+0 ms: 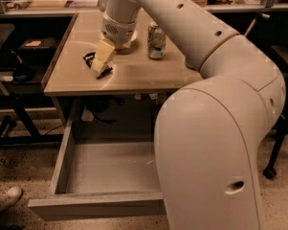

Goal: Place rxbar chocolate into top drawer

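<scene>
- My gripper (99, 67) is down at the left part of the table (148, 74), tips above the tabletop and hovering over the middle of the rxbar chocolate (88, 58).
- Grip state: I cannot tell from here whether it has closed on the bar or is only set around it. The cream tool hides any contact.
- Where the bar is: flat on the tabletop, not lifted, directly under the tool. One dark end pokes out on the far-left side and a sliver shows on the near-right.
- That puts its long axis on a diagonal, far-left to near-right, and my tool crosses it at about the middle.
- How it looks: small, thin, black and glossy, with a pale patch on the exposed end. The lettering is too small to read.
- The relation that counts: the top drawer (62, 163) is pulled out below the table's front edge, nearer the camera than the bar and lower down.
- So the bar's route, as I judge it, is up off the surface, out past the front edge, then down onto that pale floor.
- The drawer opening sits roughly under the bar's side of the table, so little sideways shift seems needed.
- The can (156, 41) stands upright to the right of my wrist, apart from the bar and off that route.
- My arm (205, 37) sweeps in from the right and covers the drawer's right half.
</scene>
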`<state>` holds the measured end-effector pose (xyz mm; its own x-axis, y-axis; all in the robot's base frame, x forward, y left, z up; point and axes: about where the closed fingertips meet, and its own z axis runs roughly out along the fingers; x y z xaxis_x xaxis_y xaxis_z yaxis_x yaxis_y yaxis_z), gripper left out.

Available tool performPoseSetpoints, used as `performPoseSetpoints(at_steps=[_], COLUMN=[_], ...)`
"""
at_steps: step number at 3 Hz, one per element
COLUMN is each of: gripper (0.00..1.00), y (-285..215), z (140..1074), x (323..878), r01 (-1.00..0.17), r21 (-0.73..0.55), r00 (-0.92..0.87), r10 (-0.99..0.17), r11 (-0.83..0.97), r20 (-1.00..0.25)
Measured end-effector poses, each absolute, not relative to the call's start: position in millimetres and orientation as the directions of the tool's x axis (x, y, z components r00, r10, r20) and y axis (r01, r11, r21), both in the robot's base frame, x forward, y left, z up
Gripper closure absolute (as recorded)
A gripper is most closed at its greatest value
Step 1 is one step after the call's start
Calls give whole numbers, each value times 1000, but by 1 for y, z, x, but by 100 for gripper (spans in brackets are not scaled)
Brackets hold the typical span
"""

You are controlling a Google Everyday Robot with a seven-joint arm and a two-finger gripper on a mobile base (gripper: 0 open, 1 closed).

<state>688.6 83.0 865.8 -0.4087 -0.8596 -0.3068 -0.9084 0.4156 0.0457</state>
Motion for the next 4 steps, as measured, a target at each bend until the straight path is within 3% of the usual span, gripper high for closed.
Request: performPoseSetpoints(at_steps=[4], gripper=[0], y=[117], z=[835], x=[720], r01=[-902], r21=[128], r00=[-430], r10=[-830], r11=[413], r20=[-354])
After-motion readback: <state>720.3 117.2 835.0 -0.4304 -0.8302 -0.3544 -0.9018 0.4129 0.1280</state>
